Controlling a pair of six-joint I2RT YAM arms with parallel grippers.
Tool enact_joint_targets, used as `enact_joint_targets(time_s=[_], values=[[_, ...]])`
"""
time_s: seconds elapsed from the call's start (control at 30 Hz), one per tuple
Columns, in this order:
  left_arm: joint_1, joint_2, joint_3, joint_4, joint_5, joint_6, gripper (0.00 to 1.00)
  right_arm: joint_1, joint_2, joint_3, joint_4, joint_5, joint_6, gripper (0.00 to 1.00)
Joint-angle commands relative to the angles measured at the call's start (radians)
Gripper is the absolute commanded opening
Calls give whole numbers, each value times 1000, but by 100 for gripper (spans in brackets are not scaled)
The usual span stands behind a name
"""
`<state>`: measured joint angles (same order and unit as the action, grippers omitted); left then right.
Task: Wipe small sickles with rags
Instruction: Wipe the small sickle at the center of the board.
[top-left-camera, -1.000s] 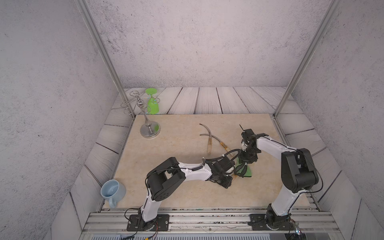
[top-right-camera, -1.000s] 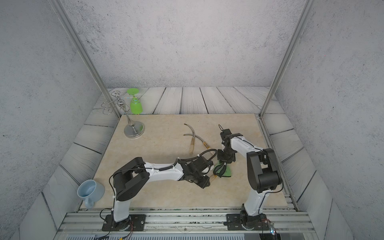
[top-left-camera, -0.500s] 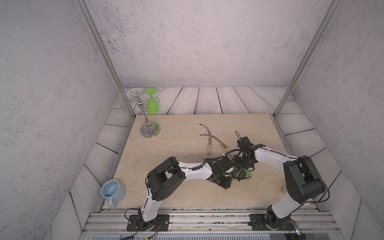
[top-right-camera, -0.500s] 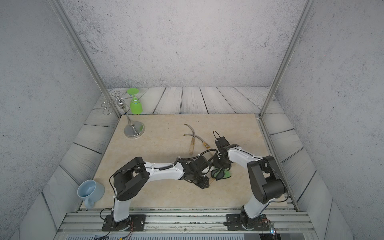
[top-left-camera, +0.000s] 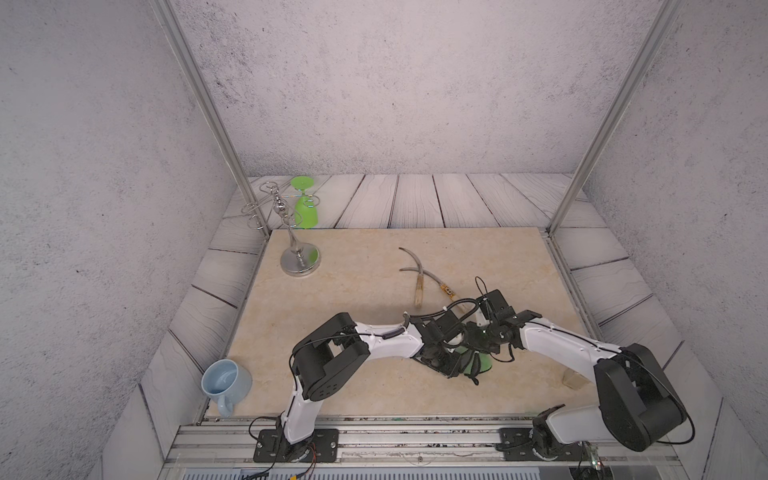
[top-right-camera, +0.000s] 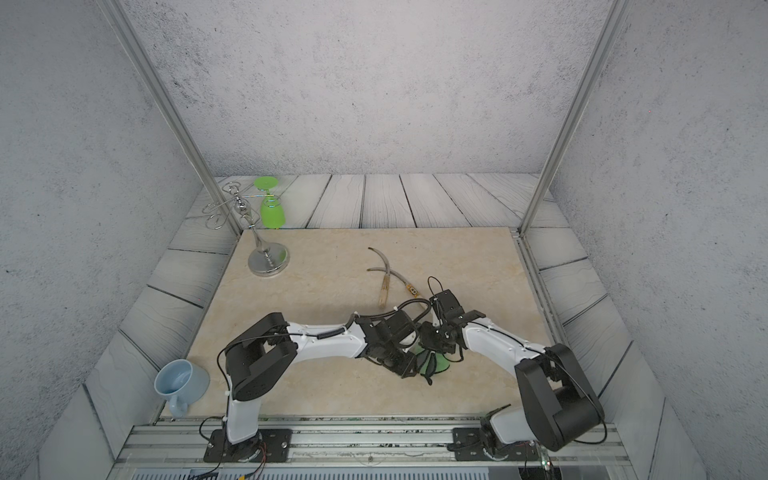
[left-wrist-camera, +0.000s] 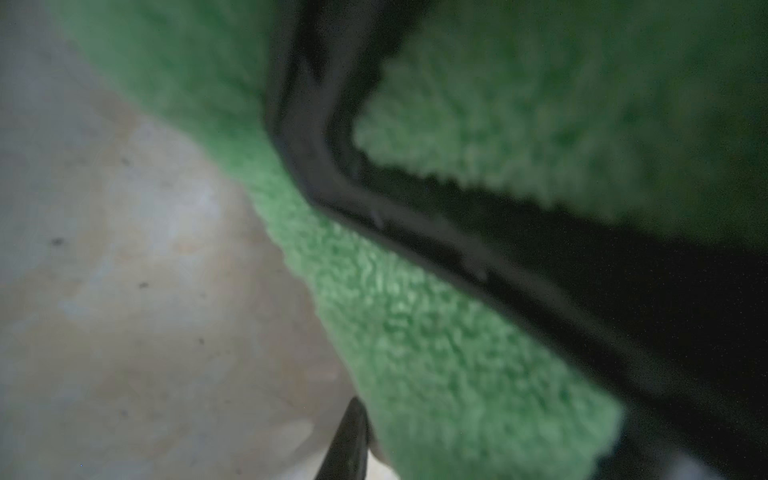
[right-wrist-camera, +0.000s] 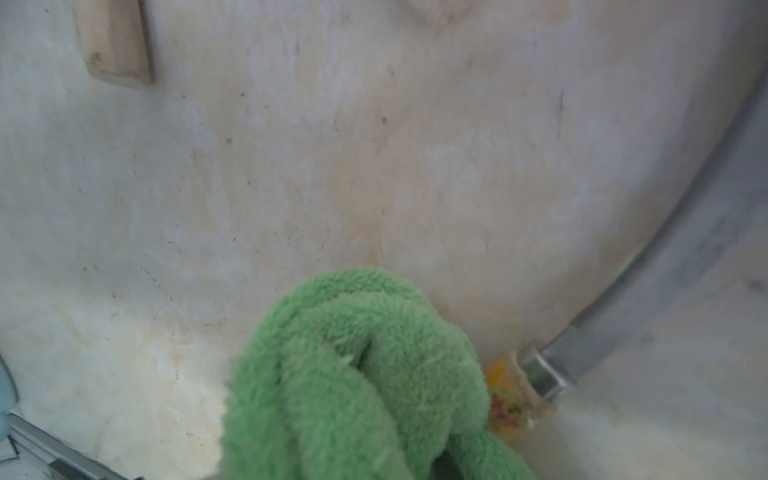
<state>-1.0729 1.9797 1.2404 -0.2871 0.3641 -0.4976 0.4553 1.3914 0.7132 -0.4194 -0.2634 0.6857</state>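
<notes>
Two white-and-black robot arms meet low and right of centre in both top views. The right gripper (top-left-camera: 482, 343) appears pinched on a bunched, bright green fuzzy rag (right-wrist-camera: 353, 374). The left gripper (top-left-camera: 449, 365) is partly open. Cloth fills its wrist view, so what it holds cannot be told.

The wipe would likely go best with the handle steadied and the cloth pressed flat, stroking outward along the blade's curve.

A small sickle (right-wrist-camera: 665, 266), a curved grey metal blade on an orange-labelled wooden handle, lies on the beige tabletop (top-left-camera: 353, 291). Its handle touches the rag at the lower right of the right wrist view.
</notes>
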Motion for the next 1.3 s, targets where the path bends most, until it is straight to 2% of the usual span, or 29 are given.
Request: enact_joint_targets(time_s=[0.0,0.33,0.47,0.67,0.9,1.07,1.27], values=[[23,22,-13,97,-88,-21,0,34,-45,26,-210,-72,1,28],[23,-4,-46,104,-82,-29,0,-162,-41,261,-380,79,-172,28],[22,-8,-52,104,-81,-29,0,-195,32,354,-386,107,-216,28],[22,-7,-53,109,-77,-33,0,-195,227,418,-328,62,-244,28],[22,-7,-49,107,-80,-33,0,-184,350,360,-259,17,-234,27],[22,-2,-42,100,-88,-31,0,-137,338,281,-240,-6,-224,27],[24,5,-25,88,-100,-29,0,-66,271,148,-164,-48,-148,27]])
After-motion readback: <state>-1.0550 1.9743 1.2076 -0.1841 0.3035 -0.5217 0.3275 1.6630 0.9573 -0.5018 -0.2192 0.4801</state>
